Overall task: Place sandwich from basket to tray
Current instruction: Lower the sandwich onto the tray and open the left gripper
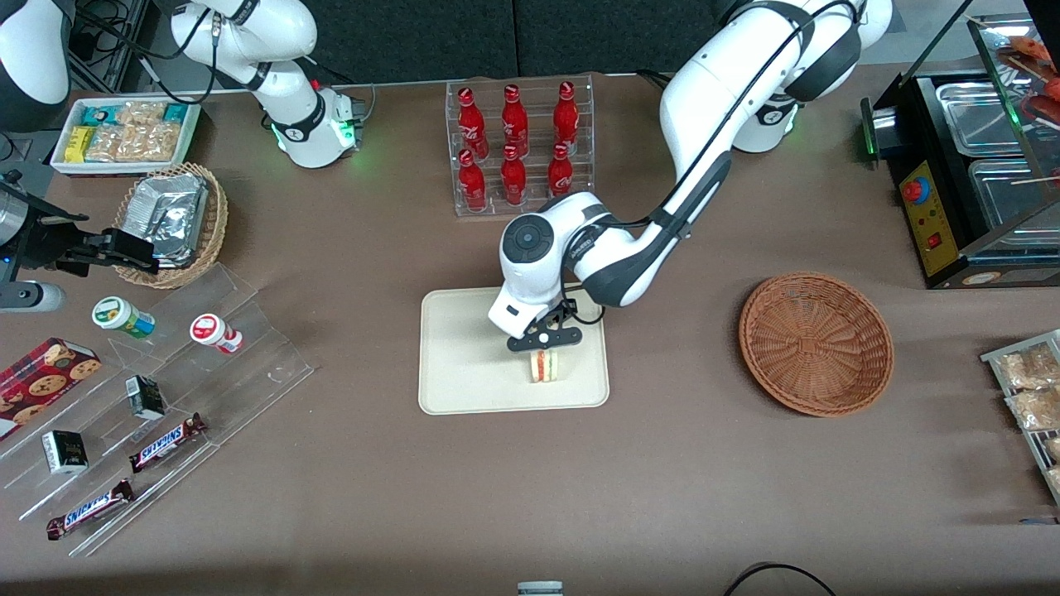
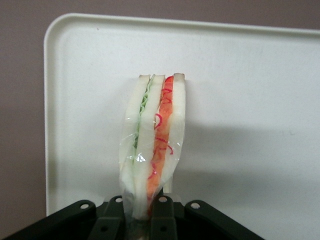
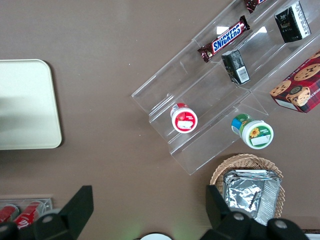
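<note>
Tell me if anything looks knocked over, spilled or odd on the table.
Nothing stands out. The gripper holds the sandwich on edge over the tray; the basket sits upright, nothing in it.

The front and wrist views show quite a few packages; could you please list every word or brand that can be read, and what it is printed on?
"SNICKERS": candy bar on the clear acrylic shelf; it reads the same on both bars in the front view.
Red bottles in the clear rack: white script, too small to read.
Cookie box, round tubs, small dark cartons: print too small to read.
Sandwich, held by the gripper over the tray: no text.
</note>
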`<state>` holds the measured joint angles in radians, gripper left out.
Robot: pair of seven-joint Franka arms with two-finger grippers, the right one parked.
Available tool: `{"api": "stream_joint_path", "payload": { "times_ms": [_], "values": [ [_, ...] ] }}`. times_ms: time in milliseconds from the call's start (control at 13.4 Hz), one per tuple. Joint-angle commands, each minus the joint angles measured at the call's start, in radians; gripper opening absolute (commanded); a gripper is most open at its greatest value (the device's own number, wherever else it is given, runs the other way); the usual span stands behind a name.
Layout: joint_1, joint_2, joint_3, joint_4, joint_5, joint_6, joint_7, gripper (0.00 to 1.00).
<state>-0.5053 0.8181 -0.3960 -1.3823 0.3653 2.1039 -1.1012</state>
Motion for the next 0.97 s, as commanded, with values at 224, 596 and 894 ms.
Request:
{"api": "stream_joint_path", "payload": {
  "times_ms": [224, 596, 894],
  "values": [
    [-0.025, 0.042, 0.011, 0.055, 0.029, -0.004, -0.045, 0.09],
    [-0.022, 0.023, 0.011, 0.058, 0.029, -0.016, -0.04, 1.0],
    [0.02, -0.083, 0.009, 0.06, 0.009, -0.087, -0.065, 1.0]
  ]
}}
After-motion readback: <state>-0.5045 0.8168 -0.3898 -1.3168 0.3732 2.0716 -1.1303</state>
